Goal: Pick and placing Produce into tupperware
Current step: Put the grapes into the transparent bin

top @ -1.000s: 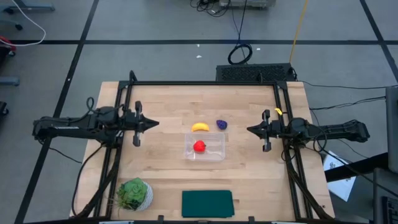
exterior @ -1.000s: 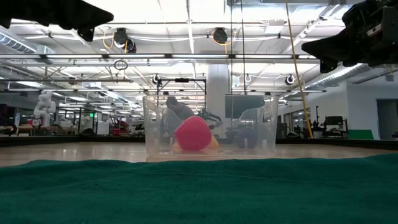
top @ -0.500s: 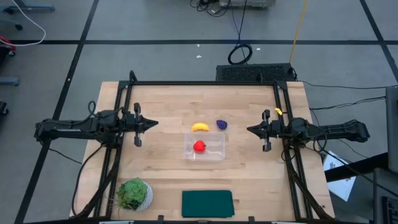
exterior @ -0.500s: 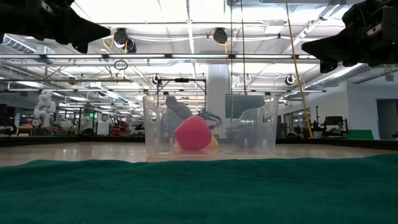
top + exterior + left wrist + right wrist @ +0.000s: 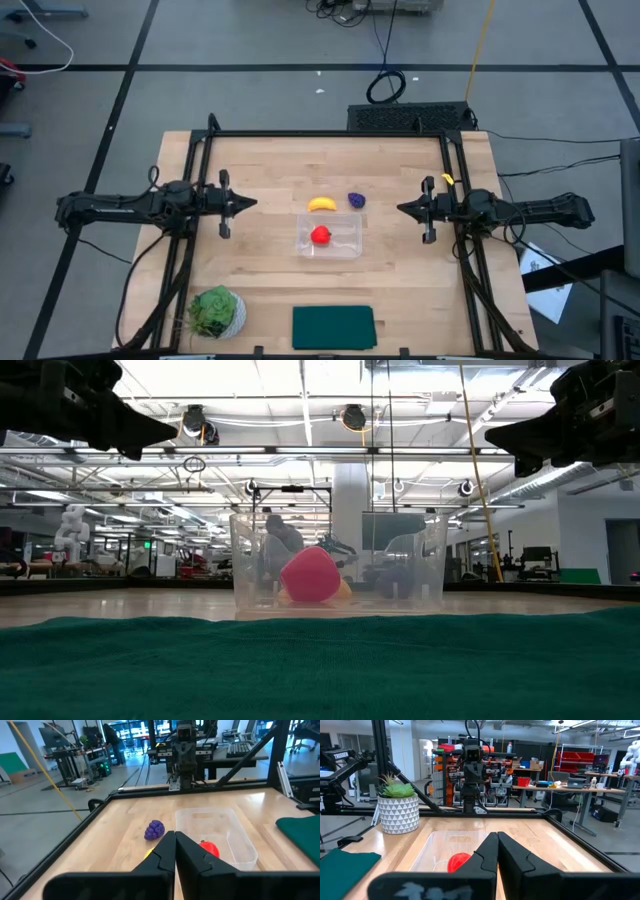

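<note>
The clear tupperware sits at the table's middle with the red round fruit inside it. The yellow banana and the purple grape cluster lie on the wood just beyond its far side. My left gripper hovers shut and empty left of the tupperware, above the table. My right gripper hovers shut and empty to its right. The red fruit and grapes show in the left wrist view.
A potted green plant stands at the near left corner. A dark green flat rectangle lies at the near edge. A black frame runs along the table's far, left and right sides.
My left gripper has moved a little toward the table's near edge and down, staying shut. My right gripper has kept still.
</note>
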